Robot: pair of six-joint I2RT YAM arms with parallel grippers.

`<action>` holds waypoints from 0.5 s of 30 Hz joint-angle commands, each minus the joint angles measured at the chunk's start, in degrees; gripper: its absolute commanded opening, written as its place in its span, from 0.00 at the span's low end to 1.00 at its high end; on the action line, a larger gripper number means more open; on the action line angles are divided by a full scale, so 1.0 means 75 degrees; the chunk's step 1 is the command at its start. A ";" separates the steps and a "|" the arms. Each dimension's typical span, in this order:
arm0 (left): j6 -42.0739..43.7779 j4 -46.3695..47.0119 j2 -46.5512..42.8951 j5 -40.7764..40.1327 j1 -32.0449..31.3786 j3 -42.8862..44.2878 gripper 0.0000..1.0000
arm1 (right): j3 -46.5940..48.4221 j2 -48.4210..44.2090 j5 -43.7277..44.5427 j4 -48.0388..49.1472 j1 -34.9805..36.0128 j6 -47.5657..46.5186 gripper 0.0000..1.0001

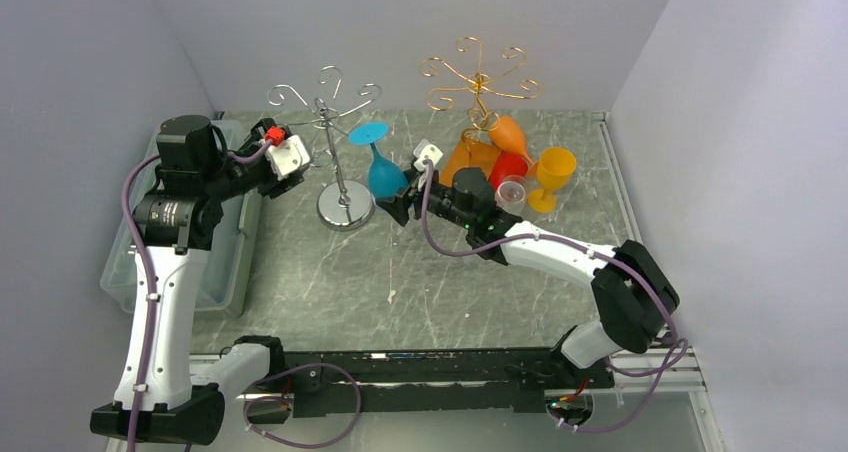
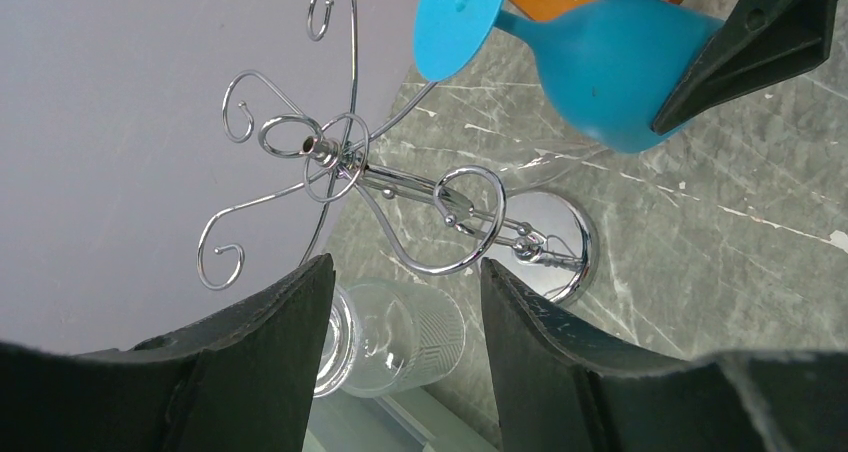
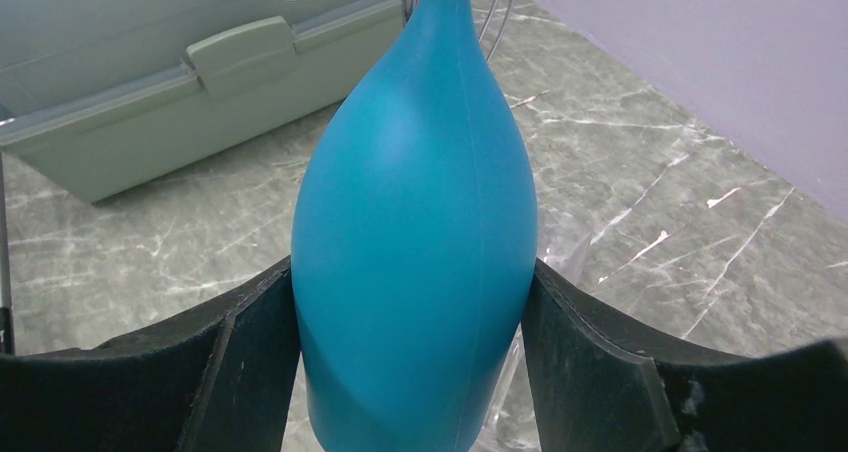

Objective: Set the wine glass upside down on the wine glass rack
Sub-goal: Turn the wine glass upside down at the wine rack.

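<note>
- Two pincers in view: left pincer (image 1: 290, 172) and right pincer (image 1: 398, 208).
- Two racks. Silver wire wine glass rack with curled arms and a round chrome foot (image 1: 345, 210), just ahead of the left pincer and just left of the right pincer. Gold wire rack of the same curled shape (image 1: 478, 77), beyond the right pincer and to its right.
- One teal-blue plastic wine glass (image 1: 385, 175), clamped by its bowl between the right pincer's black fingers (image 3: 240, 362), pressed on both sides.
- Beyond and right of the right pincer, around the gold rack's post, a cluster of glasses: orange glasses (image 1: 510, 132), seemingly two but overlapping, one red glass (image 1: 508, 167), one clear glass (image 1: 512, 192), and one amber goblet (image 1: 553, 177) standing upright.
- One container: pale green plastic bin (image 1: 232, 272), below and left of the left pincer. Outside it, as far as the left wrist view shows, one clear patterned glass (image 2: 390, 337), seen through the gap between that pincer's fingers.
- Left pincer spread wide, gripping nothing, aimed at the silver rack's curled arms.
- Teal-blue glass tilted along its long axis: flat round foot up and away from the right pincer, toward the silver rack's arms; bowl low in the grip, rim toward the pincer's palm.
- Foot close by the silver wire; contact there impossible to tell. Not hung on either rack.
</note>
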 commanded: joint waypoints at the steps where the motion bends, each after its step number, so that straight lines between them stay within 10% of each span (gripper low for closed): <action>1: -0.0059 0.0123 -0.0036 -0.0044 -0.0030 0.0157 0.61 | -0.0088 -0.0198 0.0319 0.0912 -0.0031 0.0329 0.55; 15: -0.0040 0.0144 -0.0047 -0.0108 -0.0032 0.0123 0.62 | -0.0090 0.0431 0.0632 0.0925 -0.0078 0.0705 1.00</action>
